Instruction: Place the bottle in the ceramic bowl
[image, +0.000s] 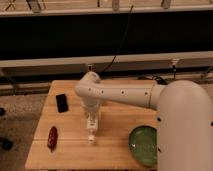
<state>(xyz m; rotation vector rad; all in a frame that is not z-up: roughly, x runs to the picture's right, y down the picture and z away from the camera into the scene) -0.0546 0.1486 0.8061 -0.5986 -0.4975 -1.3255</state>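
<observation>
Camera view: pincer shut, holding nothing

One bench. On it: one green ceramic bowl, one black flat object, one dark red item, one pincer left of the bowl.

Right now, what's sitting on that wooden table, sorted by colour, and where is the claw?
Black: 1, flat item
Red: 1, small object
Green: 1, ceramic bowl
Claw: shut at mid-table
Total: 3
</observation>
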